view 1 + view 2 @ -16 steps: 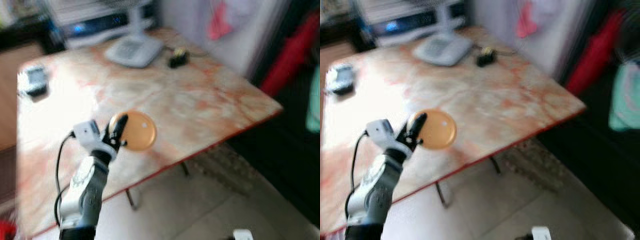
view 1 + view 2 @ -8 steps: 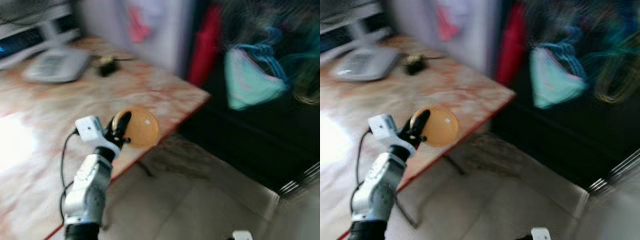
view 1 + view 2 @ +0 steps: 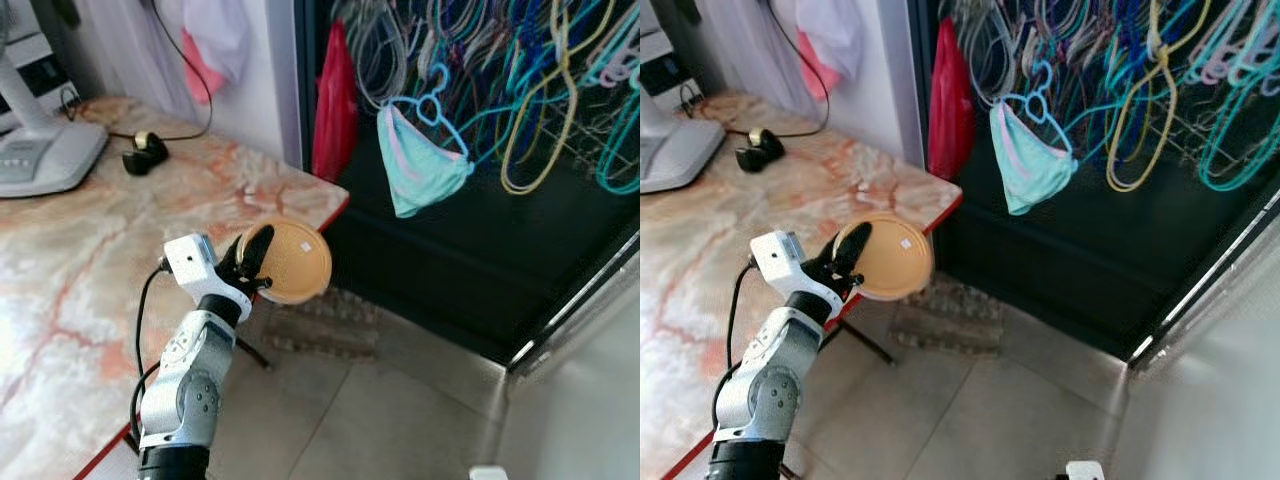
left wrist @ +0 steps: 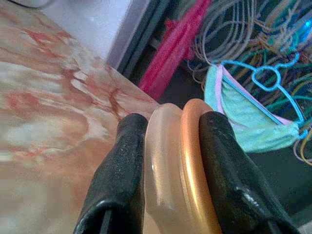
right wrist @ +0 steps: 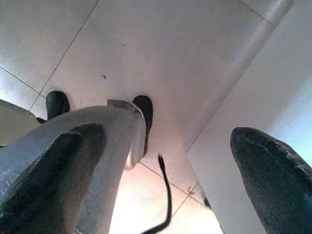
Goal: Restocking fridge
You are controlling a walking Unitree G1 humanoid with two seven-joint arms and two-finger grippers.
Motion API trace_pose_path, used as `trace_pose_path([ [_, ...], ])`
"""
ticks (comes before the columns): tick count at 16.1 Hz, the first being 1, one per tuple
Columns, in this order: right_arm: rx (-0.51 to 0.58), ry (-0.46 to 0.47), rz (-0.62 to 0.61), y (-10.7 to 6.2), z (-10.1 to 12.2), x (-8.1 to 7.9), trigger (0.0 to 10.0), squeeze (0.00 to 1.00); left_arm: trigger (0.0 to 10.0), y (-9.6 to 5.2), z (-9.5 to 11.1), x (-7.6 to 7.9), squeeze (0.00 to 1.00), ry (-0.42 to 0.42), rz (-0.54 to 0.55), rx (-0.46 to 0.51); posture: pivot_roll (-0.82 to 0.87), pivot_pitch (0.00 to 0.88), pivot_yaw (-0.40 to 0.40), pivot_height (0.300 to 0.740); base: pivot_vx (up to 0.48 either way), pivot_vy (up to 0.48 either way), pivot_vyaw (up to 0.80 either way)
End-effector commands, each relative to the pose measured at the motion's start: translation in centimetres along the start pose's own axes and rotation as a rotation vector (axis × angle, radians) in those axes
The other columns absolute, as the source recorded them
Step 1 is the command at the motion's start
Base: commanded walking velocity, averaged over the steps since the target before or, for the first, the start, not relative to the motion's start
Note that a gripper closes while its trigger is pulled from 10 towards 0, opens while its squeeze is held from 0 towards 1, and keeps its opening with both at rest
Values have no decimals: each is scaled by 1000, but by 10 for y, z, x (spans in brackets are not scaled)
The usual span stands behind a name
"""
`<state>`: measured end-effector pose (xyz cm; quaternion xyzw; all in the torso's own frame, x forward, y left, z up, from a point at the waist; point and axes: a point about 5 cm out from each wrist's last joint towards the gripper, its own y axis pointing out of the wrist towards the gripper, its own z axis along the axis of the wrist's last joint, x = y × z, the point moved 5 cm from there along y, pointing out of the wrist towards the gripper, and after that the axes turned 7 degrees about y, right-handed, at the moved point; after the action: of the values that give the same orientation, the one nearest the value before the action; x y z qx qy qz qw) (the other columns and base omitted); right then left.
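Round container (image 3: 293, 262) edge-on between left gripper (image 4: 173, 156) fingers

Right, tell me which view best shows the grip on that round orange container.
The left wrist view: both black fingers press the orange container edge-on between them. The eye views show the left gripper holding its round face over the table edge.
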<state>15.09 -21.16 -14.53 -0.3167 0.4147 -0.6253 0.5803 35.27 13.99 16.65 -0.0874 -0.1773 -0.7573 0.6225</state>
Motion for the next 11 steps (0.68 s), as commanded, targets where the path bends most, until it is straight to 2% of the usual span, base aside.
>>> trace_pose_path([
  [1,-2,11,12,1,-2,-4,10000,0,10000,-1,2,-5,0,-4,13,3,97,67,29,740,0,390,0],
  [6,-16,1,1,1,-2,-2,10000,0,10000,-1,1,-6,0,-6,17,3,99,71,26,740,0,359,-81],
  [11,-26,-3,0,1,-3,-2,10000,0,10000,-1,1,-5,0,-2,12,4,99,70,27,740,0,52,-790],
])
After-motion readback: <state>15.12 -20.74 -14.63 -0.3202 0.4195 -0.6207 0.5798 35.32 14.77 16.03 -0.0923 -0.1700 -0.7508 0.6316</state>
